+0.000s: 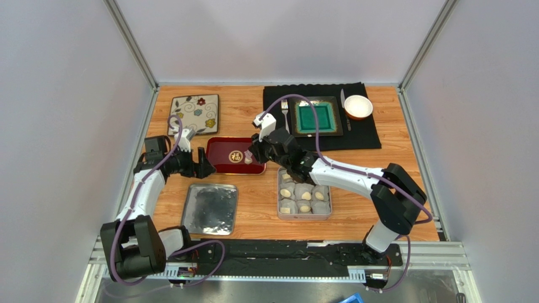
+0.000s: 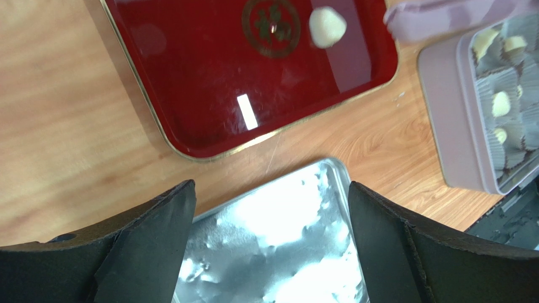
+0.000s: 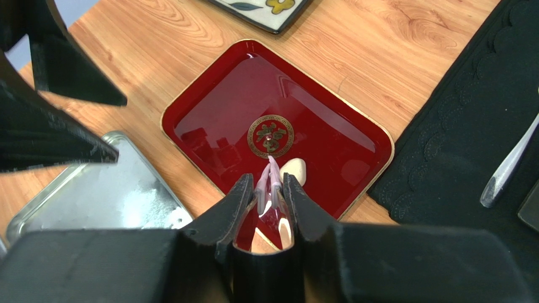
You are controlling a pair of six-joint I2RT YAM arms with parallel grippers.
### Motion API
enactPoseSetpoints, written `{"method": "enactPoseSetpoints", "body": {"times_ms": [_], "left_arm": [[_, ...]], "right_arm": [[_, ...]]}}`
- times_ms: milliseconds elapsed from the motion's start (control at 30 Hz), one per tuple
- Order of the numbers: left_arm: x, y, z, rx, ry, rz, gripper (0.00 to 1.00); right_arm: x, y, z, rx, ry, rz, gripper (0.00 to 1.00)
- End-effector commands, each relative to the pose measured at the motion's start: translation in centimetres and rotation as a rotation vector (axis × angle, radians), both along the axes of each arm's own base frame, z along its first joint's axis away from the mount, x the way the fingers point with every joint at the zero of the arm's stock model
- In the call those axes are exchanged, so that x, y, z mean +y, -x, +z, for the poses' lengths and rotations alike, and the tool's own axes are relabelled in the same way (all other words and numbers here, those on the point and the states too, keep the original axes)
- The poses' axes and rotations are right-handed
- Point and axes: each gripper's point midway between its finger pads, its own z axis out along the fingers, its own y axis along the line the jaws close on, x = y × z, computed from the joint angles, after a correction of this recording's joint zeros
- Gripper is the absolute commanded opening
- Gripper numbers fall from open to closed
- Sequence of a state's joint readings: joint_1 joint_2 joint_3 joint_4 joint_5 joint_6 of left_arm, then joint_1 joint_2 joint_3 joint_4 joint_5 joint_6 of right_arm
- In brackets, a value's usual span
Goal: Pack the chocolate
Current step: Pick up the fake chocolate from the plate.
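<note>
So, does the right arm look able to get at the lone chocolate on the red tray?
Probably yes: the right claw holds pink tongs whose tips sit just beside the chocolate, with nothing between them on the red tray.

Chocolate: one loose piece, the rest boxed

We list one loose chocolate [image 3: 294, 170], a small cream-white rounded lump, smooth and oval. It lies flat on the floor of the red tray [image 3: 209, 120], just beside the gold emblem [image 3: 270, 135] at the tray's middle and on the side toward the grey box [image 1: 303, 216]. The tips of the pink tweezers [image 3: 271, 173] stand just beside it; we cannot tell whether they touch. The packed chocolates [image 1: 304, 195] are of the same cream-to-beige colour and the same bite size. Each sits singly in a white crinkled paper cup [image 2: 506, 79] inside the box. We count six from above, set in rows; part of the box is hidden.
</note>
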State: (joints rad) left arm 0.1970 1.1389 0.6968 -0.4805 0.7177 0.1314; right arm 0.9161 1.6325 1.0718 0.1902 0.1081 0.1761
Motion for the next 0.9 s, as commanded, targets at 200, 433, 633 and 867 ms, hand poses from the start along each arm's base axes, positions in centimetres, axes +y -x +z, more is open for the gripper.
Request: {"method": "enactPoseSetpoints", "body": {"times_ms": [200, 433, 633, 867], "left_arm": [[0.5, 1.7, -3.7, 0.039, 0.019, 0.02, 0.98], [0.8, 1.7, -3.4, 0.036, 0.051, 0.034, 0.98], [0.9, 1.6, -2.9, 0.024, 0.055, 0.04, 0.98], [0.8, 1.4, -2.2, 0.016, 0.071, 0.046, 0.98]], "right_arm": [[2.2, -2.4, 2.8, -0.053, -0.038, -0.045, 0.39], [2.5, -2.7, 2.3, -0.04, -0.027, -0.053, 0.42], [2.1, -2.7, 0.9, -0.026, 0.007, -0.064, 0.42], [2.1, -2.9, 0.0, -0.02, 0.024, -0.064, 0.42]]}}
